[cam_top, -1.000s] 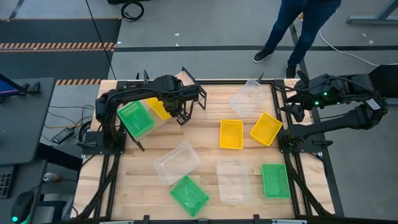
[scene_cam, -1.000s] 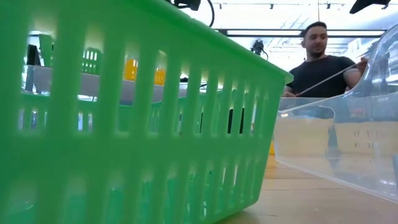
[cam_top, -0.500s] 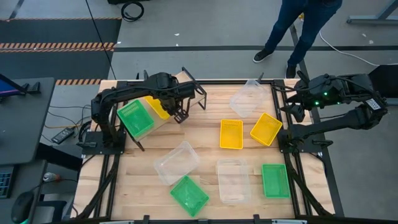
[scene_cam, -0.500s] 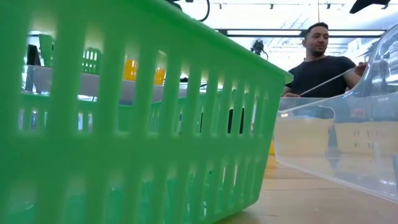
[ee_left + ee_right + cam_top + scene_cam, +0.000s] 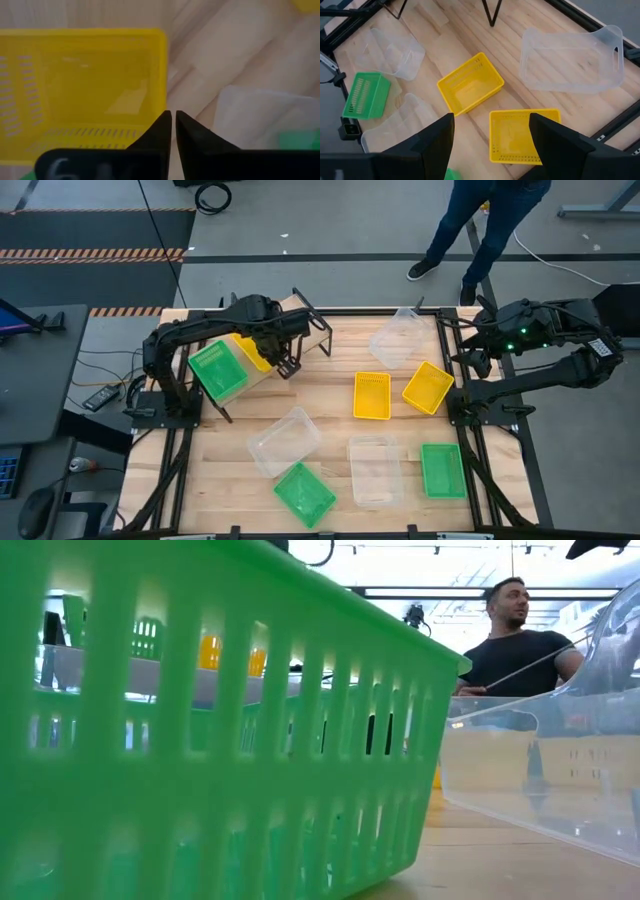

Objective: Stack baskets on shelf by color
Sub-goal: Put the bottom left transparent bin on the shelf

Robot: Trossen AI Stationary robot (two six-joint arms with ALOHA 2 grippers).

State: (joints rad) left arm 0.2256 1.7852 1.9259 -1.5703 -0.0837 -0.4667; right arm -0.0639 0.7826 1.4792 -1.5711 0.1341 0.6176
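Observation:
On the slanted plywood shelf [image 5: 312,330] at the table's far left, a green basket [image 5: 218,370] and a yellow basket [image 5: 255,352] lie side by side. My left gripper [image 5: 283,363] hangs above the yellow basket [image 5: 85,85], over its rim. It points down, with the fingertips [image 5: 172,119] shut to a thin slit and nothing between them. My right gripper [image 5: 492,145] waits open, high over the table's right edge. On the tabletop lie two yellow baskets [image 5: 372,395] [image 5: 428,387], three clear ones [image 5: 402,338] [image 5: 285,440] [image 5: 374,470] and two green ones [image 5: 304,493] [image 5: 442,470].
The shelf's black metal frame [image 5: 322,330] stands beside my left gripper. In the low view a green basket [image 5: 200,740] fills the foreground, with a clear one [image 5: 540,770] to its right. A person [image 5: 515,640] stands beyond the table's far edge.
My left gripper has risen a little, still pointing down over the yellow basket. The baskets on the shelf and the table have stayed where they were.

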